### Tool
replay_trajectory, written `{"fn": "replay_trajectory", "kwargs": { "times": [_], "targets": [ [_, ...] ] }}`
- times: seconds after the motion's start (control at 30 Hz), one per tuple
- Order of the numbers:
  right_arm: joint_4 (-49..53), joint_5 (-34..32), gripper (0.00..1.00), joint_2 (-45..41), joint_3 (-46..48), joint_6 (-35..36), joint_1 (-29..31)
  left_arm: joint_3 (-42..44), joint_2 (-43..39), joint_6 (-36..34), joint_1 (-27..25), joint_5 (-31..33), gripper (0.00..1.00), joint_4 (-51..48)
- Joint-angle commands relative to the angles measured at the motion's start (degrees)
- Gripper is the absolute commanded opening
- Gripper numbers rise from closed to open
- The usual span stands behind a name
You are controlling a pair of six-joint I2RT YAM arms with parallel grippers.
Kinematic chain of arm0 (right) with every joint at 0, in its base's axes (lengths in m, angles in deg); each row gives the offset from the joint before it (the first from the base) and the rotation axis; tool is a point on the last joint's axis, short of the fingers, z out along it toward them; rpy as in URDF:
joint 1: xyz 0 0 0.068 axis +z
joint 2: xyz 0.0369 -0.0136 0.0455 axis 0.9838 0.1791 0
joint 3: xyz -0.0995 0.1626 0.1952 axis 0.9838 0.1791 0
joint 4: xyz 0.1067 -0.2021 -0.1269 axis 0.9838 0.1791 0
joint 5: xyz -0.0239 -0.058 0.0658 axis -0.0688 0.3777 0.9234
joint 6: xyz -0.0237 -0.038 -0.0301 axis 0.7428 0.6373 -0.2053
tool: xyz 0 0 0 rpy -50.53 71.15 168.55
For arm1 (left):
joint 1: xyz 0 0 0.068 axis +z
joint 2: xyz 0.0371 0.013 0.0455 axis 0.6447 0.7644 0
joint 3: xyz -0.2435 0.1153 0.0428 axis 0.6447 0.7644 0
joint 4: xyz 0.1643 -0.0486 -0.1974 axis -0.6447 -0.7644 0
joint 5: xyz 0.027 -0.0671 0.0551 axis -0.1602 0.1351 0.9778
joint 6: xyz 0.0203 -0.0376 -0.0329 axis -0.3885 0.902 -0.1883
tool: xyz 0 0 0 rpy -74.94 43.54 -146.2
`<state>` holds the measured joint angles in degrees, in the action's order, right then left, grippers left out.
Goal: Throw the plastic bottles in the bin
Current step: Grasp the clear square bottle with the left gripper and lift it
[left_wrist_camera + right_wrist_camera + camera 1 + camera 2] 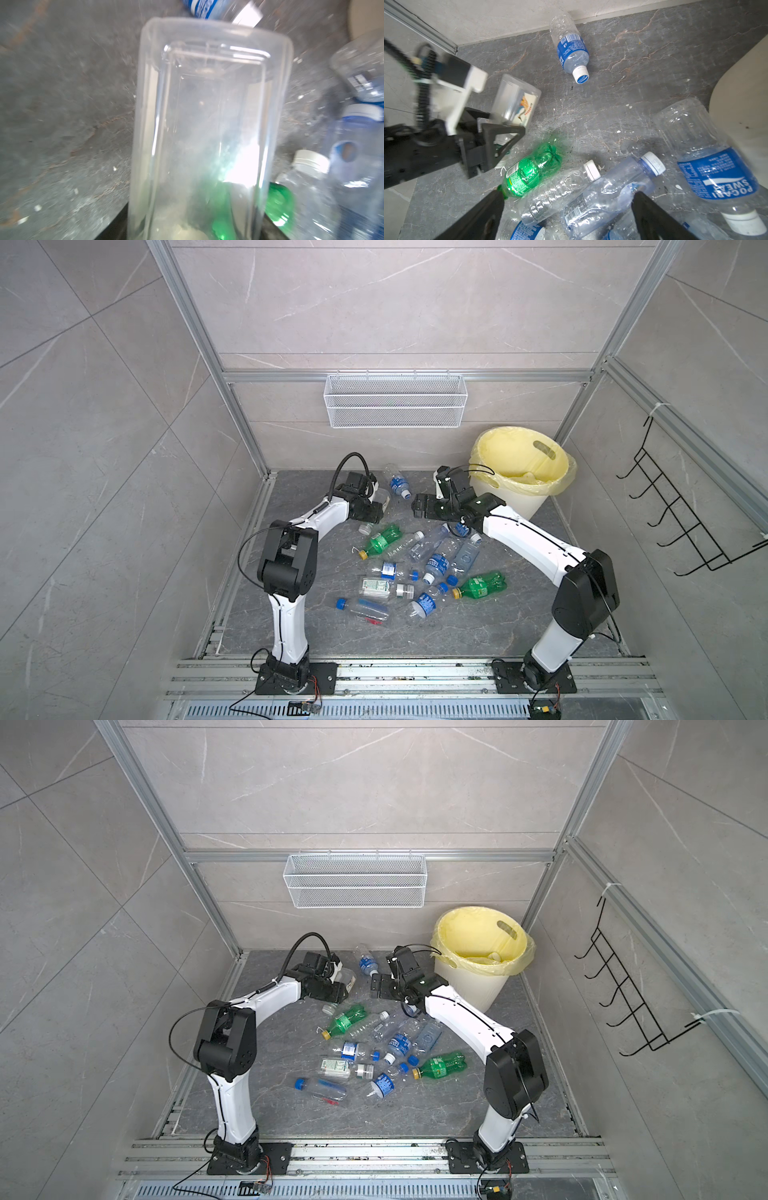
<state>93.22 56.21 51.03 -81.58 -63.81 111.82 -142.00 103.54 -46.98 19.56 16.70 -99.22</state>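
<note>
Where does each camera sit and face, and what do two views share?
Top views: overhead at the robot's back, facing down on bottles and bin; left arm, right arm show.
Left wrist: along the left gripper, at its square clear bottle.
Right wrist: down between the open right gripper's fingers at the bottles.
Shared: green bottle in both wrist views.

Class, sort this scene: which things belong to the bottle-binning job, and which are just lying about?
Job: plastic bottles scattered on the floor; clear square bottle in the left gripper; bin.
Just there: wire mesh basket; black wire rack.
</note>
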Motion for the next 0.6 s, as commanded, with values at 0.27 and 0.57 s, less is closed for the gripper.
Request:
{"fn": "replay_trajectory", "kwargs": {
  "times": [0.27,0.57],
  "targets": [
    [-2.89,7.15,0.98,0.61,-6.54,-7.48,0.22,12.04,-19.24,9.36,0.36,-11.89,0.53,10.33],
    [-3.93,10.95,0.95,3.5,-11.12,-11.29,0.24,16.43,-23.46,14.39,-2.39,-16.02,0.53,16.93]
  ]
}}
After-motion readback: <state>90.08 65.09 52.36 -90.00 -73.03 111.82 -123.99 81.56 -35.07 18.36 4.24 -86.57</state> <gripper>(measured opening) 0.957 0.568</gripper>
